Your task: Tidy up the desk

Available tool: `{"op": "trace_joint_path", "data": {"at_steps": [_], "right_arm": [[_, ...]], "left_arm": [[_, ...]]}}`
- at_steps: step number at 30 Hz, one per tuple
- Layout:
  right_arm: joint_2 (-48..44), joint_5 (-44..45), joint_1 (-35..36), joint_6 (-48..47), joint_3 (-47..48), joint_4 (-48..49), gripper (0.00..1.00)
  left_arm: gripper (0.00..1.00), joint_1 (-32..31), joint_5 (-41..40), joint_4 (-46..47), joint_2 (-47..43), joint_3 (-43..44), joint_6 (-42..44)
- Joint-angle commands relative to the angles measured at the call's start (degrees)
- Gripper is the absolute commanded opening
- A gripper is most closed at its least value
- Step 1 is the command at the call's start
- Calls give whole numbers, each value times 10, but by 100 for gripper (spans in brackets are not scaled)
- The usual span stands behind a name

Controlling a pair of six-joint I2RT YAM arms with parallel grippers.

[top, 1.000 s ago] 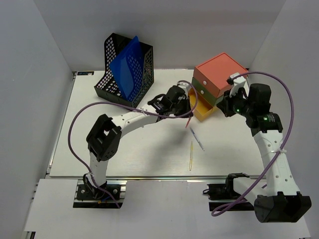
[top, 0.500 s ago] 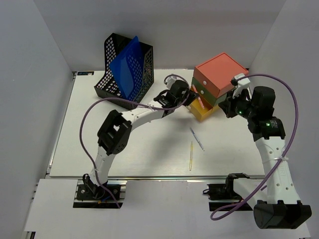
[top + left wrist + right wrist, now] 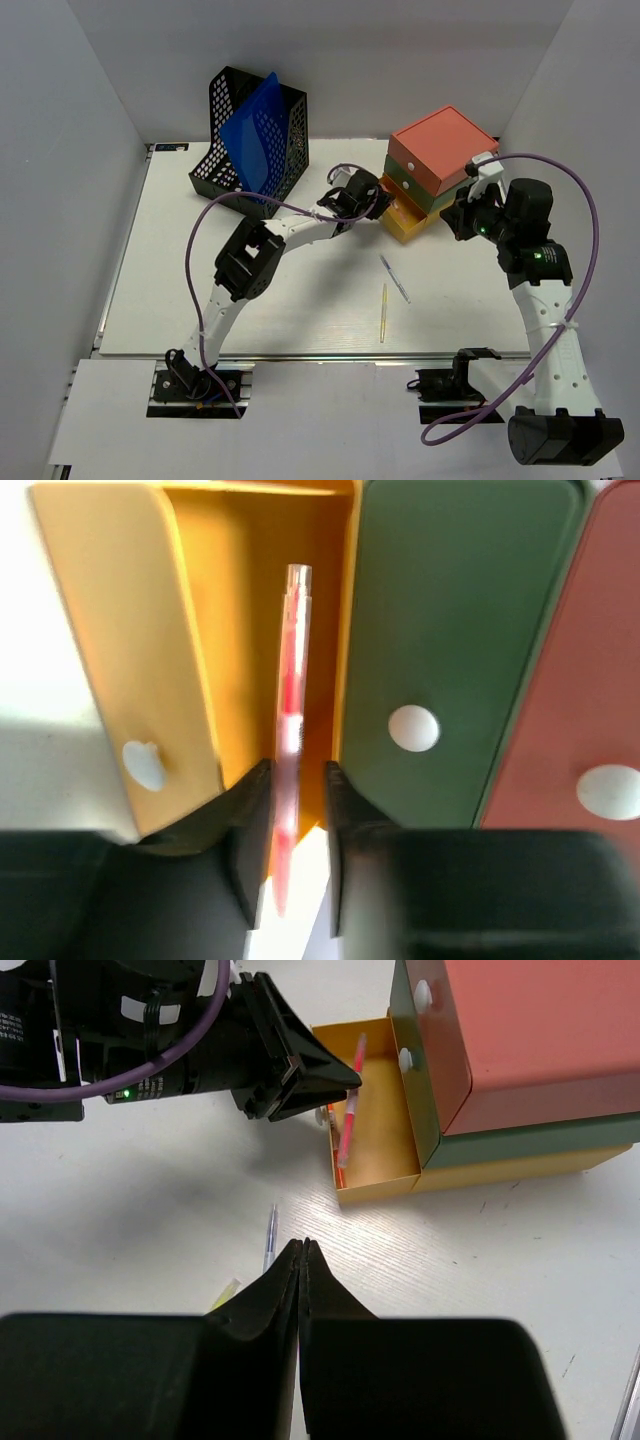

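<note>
So, on the white desk (image 3: 200, 300) between the walls, a yellow pen (image 3: 383, 312) and a clear pen (image 3: 395, 279) lie loose. The right gripper (image 3: 303, 1255) hovers pinched together, empty. Farther back, the left gripper (image 3: 290, 810) is letting go of a red pen (image 3: 291, 700) pointing into the open yellow drawer (image 3: 190, 660).

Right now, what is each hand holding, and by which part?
The left hand is opening around the red pen near the end closest to its wrist camera, with the rest over the open yellow drawer. The right hand is shut on nothing.

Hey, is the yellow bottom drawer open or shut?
Open: the yellow drawer is pulled out past the closed fronts above, its inside showing, with the red pen over it.
</note>
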Motion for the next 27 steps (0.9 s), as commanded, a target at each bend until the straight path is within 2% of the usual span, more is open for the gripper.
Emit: {"op": "trace_joint_path", "data": {"at_steps": [1, 3, 7, 9, 10, 11, 13, 14, 15, 17, 18, 19, 21, 22, 24, 27], "right_arm": [[-3, -6, -3, 1, -6, 20, 0], [-3, -13, -4, -5, -7, 19, 0], [0, -36, -2, -27, -12, 11, 0], [9, -77, -3, -56, -5, -10, 0], [14, -96, -4, -70, 0, -38, 13], [23, -138, -3, -84, 13, -55, 19], [30, -199, -3, -132, 25, -106, 35], [34, -213, -2, -142, 33, -119, 37], [34, -226, -1, -163, 36, -131, 38], [35, -250, -3, -183, 34, -160, 39], [37, -257, -2, -199, 32, -169, 40], [43, -269, 0, -209, 29, -178, 41], [51, -279, 2, -243, 16, -210, 43], [59, -277, 1, -250, 9, -216, 43], [69, -266, 5, -252, -18, -209, 43], [86, -212, 21, -232, -68, -169, 44]], "left_arm": [[41, 4, 2, 32, -18, 23, -1], [52, 10, 7, 54, -20, 13, 2], [56, 10, 26, 86, -20, 13, 22], [56, 10, 44, 100, -17, 25, 33], [55, 10, 49, 107, -17, 28, 48], [54, 10, 61, 118, -20, 31, 55], [45, 10, 72, 130, -34, 33, 92], [39, 10, 77, 127, -44, 33, 109], [24, 10, 83, 127, -55, 29, 155], [8, 10, 87, 119, -96, 10, 226], [0, 10, 84, 100, -113, 5, 307], [0, 10, 77, 61, -128, -16, 338], [0, 10, 71, 56, -194, -70, 416], [0, 10, 67, 59, -220, -140, 436], [0, 15, 52, 62, -301, -209, 480], [31, 15, 44, 33, -390, -318, 498]]}}
